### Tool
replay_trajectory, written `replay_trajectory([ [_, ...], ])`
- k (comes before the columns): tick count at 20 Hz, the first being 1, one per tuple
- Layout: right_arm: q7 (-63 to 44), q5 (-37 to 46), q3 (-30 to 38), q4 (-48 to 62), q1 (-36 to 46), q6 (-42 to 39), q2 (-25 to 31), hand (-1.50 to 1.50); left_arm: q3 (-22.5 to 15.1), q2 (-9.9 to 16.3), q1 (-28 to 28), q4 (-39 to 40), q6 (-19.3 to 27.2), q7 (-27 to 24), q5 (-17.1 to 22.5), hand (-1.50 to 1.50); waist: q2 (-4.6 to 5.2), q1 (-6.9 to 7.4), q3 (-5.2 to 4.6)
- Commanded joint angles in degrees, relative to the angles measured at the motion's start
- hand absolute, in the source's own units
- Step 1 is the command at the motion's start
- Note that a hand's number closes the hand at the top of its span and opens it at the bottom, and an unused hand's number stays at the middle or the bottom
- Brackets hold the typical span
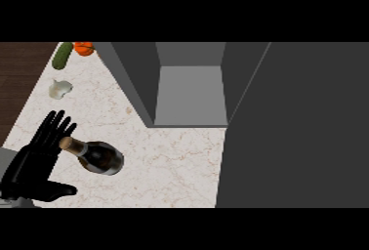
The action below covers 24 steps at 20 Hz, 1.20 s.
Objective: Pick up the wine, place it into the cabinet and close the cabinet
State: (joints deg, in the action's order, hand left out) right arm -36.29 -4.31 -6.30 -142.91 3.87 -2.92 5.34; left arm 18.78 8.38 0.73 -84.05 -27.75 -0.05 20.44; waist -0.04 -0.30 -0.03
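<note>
The wine bottle (97, 156), dark glass with a tan cork end, stands upright on the marble counter at the lower left, its neck pointing up. My left hand (37, 158) stands just left of it, fingers straight and thumb out to the right below the bottle; the neck touches or overlaps the fingers. The hand is open and not curled round the bottle. The grey cabinet (189, 93) stands open in the upper middle, its interior bare. Its dark door (302, 127) fills the right side. My right hand does not show.
At the counter's top left lie a green cucumber (63, 55), an orange vegetable (84, 48) and a white garlic bulb (60, 89). Dark wood floor (22, 68) borders the counter on the left.
</note>
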Motion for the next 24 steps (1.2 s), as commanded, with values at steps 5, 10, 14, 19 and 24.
replay_trajectory([
  [5, -3.8, -2.3, -1.0, -8.8, -2.3, 0.7, -0.6, -1.50, -2.3, -2.1, -2.1, 8.2, 0.1, -7.5, -4.9, -1.50, -0.02, -0.10, 0.01],
  [10, -5.5, -4.2, 0.8, -6.9, 1.6, 0.8, 0.2, -1.50, -2.8, -2.1, -2.5, 9.9, -0.6, -8.3, -4.3, -1.50, 0.00, 0.11, 0.01],
  [14, -2.3, -5.7, 2.5, -7.6, -2.4, -1.4, 0.3, -1.50, -2.1, 0.6, -2.5, 13.3, -2.2, -10.9, -5.6, -1.50, -0.02, 0.05, 0.04],
  [19, -8.9, -3.2, 0.7, -8.5, 3.5, 1.8, 0.2, -1.50, -1.2, 2.1, -5.6, 17.8, -3.4, -12.6, -4.9, -1.50, -0.03, 0.11, 0.00],
  [24, -8.2, -0.8, -1.1, -9.7, 1.2, 1.6, -0.3, -1.50, -2.3, 2.0, -4.4, 18.5, -3.7, -13.8, -5.8, -1.50, -0.07, 0.10, 0.02],
])
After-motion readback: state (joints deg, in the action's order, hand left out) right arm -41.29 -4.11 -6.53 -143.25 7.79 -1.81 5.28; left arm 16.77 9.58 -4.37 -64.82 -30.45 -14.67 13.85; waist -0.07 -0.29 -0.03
